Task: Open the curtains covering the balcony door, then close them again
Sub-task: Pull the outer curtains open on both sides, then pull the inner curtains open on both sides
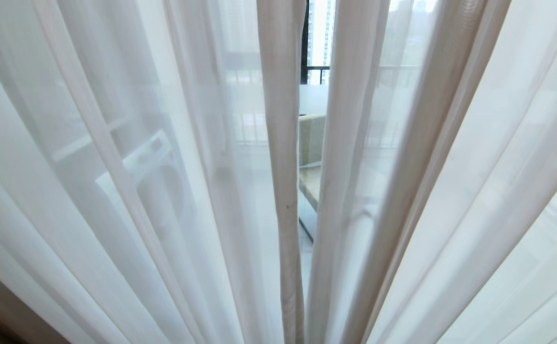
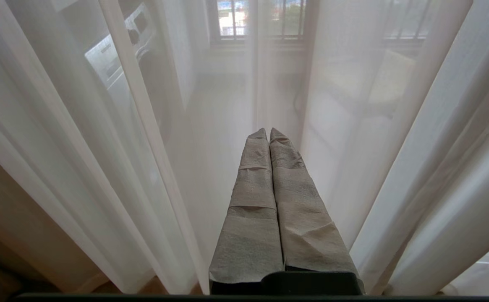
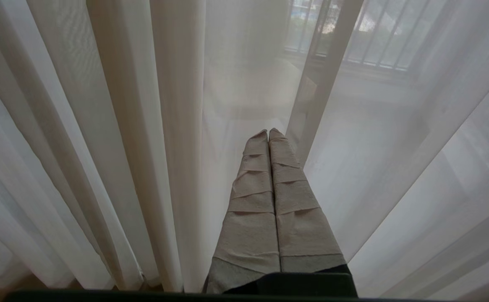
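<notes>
sheer white curtains (image 1: 130,191) fill the head view almost from edge to edge, hanging in long vertical folds very near the camera. two thicker hemmed edges meet near the middle, leaving a narrow gap between the panels. through that gap show a dark vertical frame of the balcony door (image 1: 304,43), a dark railing, pale high-rise buildings beyond, and a strip of light stone ledge lower down. behind the left panel, blurred by the cloth, stands a white appliance (image 1: 149,167) with a round front; what kind it is cannot be told. a sliver of darker beige cloth sits in the lower left corner.

in the left wrist view the left end effector (image 2: 268,133) points at the sheer cloth, its two tape-wrapped fingers (image 2: 252,201) pressed together, clenched and grasping nothing. whether its tips touch the cloth cannot be told. barred windows show dimly through the fabric.

in the right wrist view the right end effector (image 3: 268,134) is the same: wrapped fingers (image 3: 294,209) clenched flat against each other, empty, aimed at the curtains beside a deep fold. a dark upright frame and more bars show faintly behind.
</notes>
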### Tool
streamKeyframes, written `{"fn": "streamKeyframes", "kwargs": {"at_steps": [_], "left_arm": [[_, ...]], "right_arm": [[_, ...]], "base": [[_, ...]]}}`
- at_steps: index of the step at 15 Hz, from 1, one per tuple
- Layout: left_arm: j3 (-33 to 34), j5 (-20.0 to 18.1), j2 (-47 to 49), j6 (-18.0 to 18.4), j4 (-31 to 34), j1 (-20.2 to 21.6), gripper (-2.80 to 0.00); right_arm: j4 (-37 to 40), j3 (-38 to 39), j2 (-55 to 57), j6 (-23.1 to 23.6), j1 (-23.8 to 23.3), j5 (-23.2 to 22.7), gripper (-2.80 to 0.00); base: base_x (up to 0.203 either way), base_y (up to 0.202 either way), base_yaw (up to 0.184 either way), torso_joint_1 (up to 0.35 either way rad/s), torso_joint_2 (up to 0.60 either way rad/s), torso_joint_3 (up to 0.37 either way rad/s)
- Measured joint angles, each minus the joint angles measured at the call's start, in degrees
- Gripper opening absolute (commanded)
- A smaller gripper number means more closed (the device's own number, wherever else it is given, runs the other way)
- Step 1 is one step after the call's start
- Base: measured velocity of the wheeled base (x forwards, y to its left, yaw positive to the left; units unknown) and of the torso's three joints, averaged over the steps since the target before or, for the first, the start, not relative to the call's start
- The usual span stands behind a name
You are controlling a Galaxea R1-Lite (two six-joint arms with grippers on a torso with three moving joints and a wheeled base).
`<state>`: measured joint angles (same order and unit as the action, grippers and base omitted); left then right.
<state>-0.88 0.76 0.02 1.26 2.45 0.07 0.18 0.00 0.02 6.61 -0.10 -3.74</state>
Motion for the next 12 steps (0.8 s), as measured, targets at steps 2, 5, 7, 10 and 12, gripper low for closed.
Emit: {"fn": "streamKeyframes", "kwargs": {"at_steps": [2,5,7,10,12], "left_arm": [[0.0,0.0,0.0,-0.1,0.0,0.0,-2.80],[0.0,0.0,0.0,-0.1,0.0,0.0,-2.80],[0.0,0.0,0.0,-0.2,0.0,0.0,-2.80],[0.0,0.0,0.0,-0.2,0.0,0.0,-2.80],[-1.2,-0.3,0.0,-1.1,0.0,0.0,-2.80]], "right_arm": [[0.0,0.0,0.0,0.0,0.0,0.0,-2.80],[0.0,0.0,0.0,0.0,0.0,0.0,-2.80],[0.0,0.0,0.0,0.0,0.0,0.0,-2.80],[0.0,0.0,0.0,0.0,0.0,0.0,-2.80],[0.0,0.0,0.0,0.0,0.0,0.0,-2.80]], "base": [[0.000,0.000,0.000,0.000,0.00,0.000],[0.000,0.000,0.000,0.000,0.00,0.000],[0.000,0.000,0.000,0.000,0.00,0.000],[0.000,0.000,0.000,0.000,0.00,0.000],[0.000,0.000,0.000,0.000,0.00,0.000]]}}
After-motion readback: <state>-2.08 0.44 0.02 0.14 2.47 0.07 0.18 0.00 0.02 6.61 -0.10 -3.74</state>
